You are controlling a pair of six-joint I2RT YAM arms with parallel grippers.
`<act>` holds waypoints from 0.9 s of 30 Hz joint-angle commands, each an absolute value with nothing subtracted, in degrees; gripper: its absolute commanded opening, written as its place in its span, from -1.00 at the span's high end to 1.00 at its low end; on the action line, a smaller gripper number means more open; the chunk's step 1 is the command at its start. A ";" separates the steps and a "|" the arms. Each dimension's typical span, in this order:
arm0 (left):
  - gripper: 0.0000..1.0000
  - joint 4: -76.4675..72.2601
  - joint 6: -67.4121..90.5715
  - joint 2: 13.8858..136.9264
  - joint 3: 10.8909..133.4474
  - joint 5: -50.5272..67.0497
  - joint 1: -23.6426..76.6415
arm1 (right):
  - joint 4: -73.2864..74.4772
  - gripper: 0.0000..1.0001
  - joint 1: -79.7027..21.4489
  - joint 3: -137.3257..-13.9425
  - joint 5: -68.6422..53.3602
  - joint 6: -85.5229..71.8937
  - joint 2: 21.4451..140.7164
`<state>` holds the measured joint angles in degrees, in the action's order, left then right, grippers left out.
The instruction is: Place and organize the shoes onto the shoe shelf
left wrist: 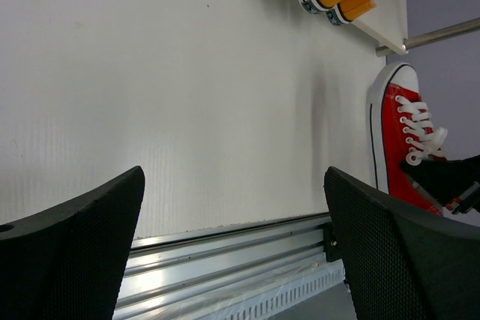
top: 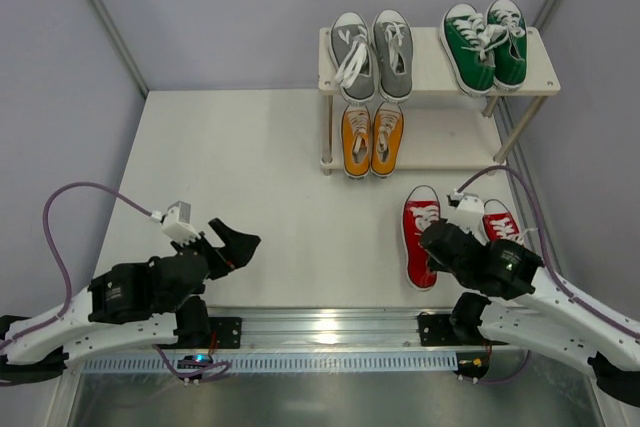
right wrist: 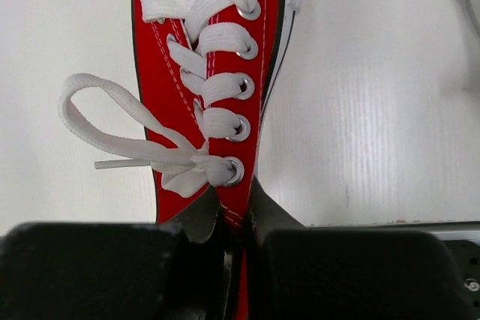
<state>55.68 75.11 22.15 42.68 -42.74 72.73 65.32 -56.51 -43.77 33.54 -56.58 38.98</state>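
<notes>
Though top cam hides it, R-wrist cam shows fingers (right wrist: 337,275) pinching red shoe (right wrist: 159,65).

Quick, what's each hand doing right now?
The left hand is open, holding nothing.
The right hand is closed on the red shoe, near its last eyelets.

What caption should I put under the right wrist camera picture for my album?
Right gripper pinching the red canvas sneaker with white laces above the white table.
</notes>
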 commanded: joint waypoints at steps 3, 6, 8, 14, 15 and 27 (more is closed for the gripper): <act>-0.99 53.71 72.16 23.55 42.45 -46.49 72.69 | 56.37 0.92 -42.22 -47.64 32.46 -38.47 37.53; -0.99 49.41 69.44 25.74 42.36 -46.14 72.69 | 45.73 0.92 -27.84 -46.76 20.16 -30.44 42.44; -0.98 46.34 67.24 27.24 42.54 -45.79 72.69 | 37.23 0.92 -21.21 -47.02 10.95 -25.07 46.65; -0.99 40.79 63.46 31.55 43.51 -46.14 72.69 | 20.50 0.92 -11.52 -51.94 4.75 -16.35 53.96; -0.99 40.52 63.46 32.07 43.42 -46.32 72.60 | 19.09 0.92 -9.60 -52.12 2.83 -16.00 54.49; -0.99 36.04 62.23 33.31 41.92 -47.11 71.81 | -8.86 0.92 3.86 -45.44 -13.61 -21.52 65.28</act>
<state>39.40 63.61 32.69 42.02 -44.60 72.29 7.77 2.39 -45.56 -6.76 -18.06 63.05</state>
